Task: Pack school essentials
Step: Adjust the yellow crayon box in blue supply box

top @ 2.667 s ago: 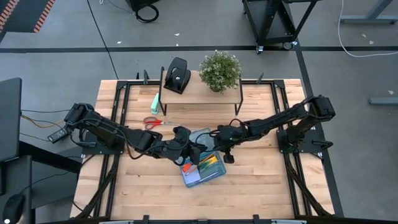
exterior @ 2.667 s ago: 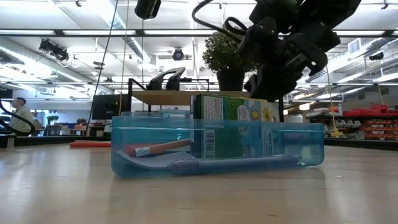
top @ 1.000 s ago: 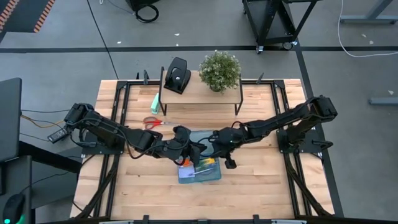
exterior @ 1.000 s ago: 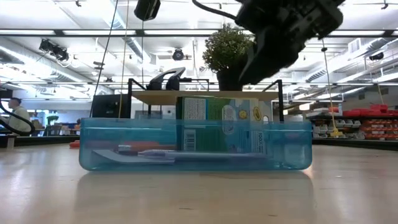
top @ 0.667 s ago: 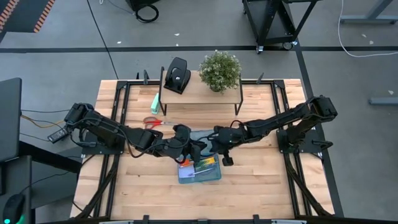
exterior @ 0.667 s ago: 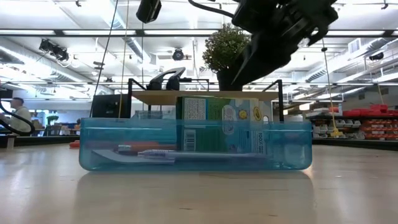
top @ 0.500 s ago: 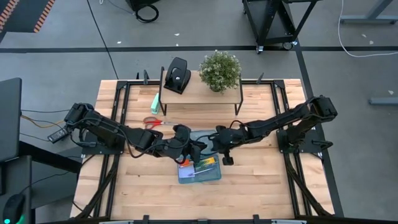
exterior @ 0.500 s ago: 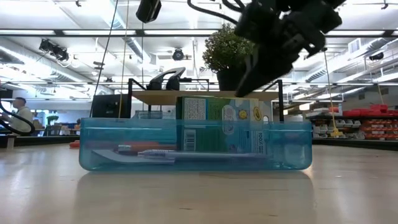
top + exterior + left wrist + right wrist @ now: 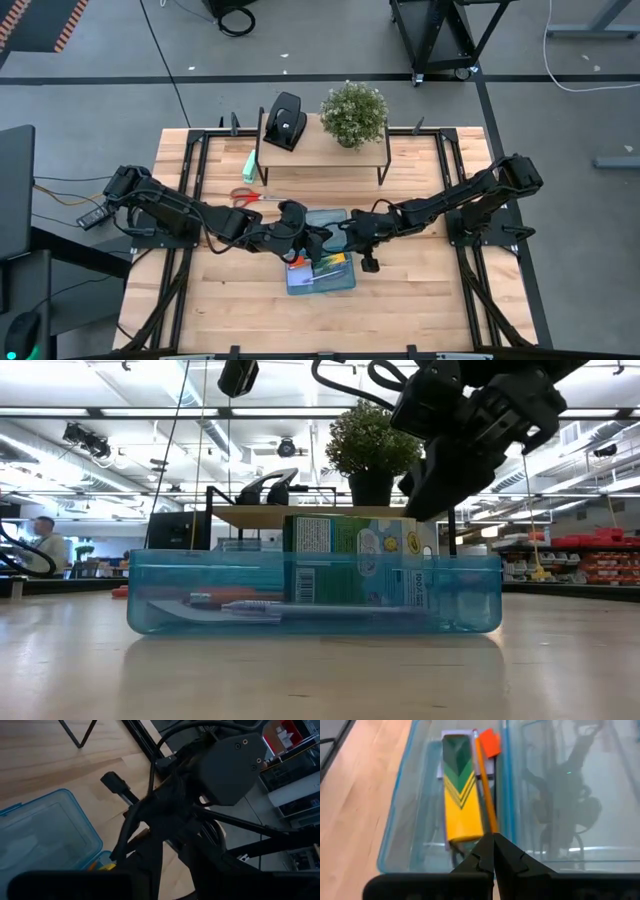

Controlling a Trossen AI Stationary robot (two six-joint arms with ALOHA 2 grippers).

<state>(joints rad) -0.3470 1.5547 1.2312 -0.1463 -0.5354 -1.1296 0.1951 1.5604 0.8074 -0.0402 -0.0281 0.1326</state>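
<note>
High view first: you are looking at a wooden table (image 9: 240,300) with a clear blue case (image 9: 322,275) lying open near its middle, and I am placing everything from that case. Its hinged lid (image 9: 322,219) is lying flat on the far side of the case, toward the raised shelf (image 9: 320,152). Both arms are meeting over this spot. The right gripper (image 9: 492,851) is hovering just above the case with its fingers pressed together and holding nothing. The left gripper (image 9: 300,240) is held high above the case's left part; you cannot tell whether its partly parted fingers are gripping anything.

Right wrist view is giving you the relation that matters: the yellow-green crayon box (image 9: 460,811) is lying inside the case directly ahead of the closed right fingertips, its long axis running away from them along the case's length. The orange pencil (image 9: 485,795) is lying parallel, just beside the box, with a small orange piece (image 9: 491,742) at the far end.

The red-handled scissors (image 9: 246,198) are lying outside, well to the case's left and nearer the left arm, so that arm is probably the better one to fetch them
</note>
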